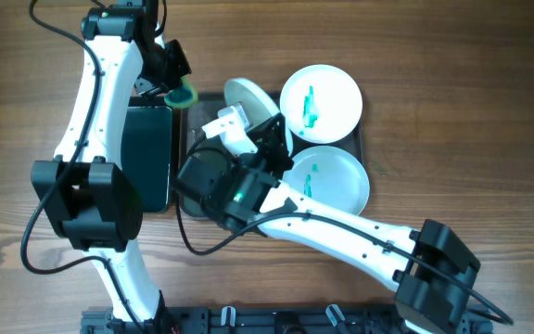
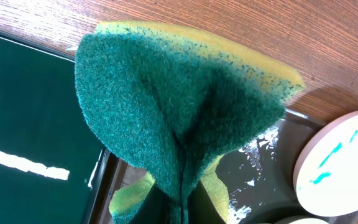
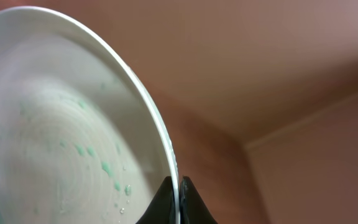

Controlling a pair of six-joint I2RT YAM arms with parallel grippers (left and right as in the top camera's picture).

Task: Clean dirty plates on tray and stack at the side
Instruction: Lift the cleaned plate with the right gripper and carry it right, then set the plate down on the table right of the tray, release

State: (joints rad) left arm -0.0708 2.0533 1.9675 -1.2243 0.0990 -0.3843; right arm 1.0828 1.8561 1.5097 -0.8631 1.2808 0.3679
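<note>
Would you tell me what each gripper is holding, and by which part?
The left gripper pinches a green-and-yellow sponge at a crease through its middle, folding it. The right gripper holds a green-smeared white plate by its rim.

We see a sponge (image 2: 166,106) — rough green scouring fibre on yellow foam. The plate (image 3: 61,124) is smooth, glossy white; table (image 1: 489,83) matt wood grain; tray (image 2: 260,174) dark, wet-shiny; arm shells (image 1: 100,102) smooth white plastic.
</note>
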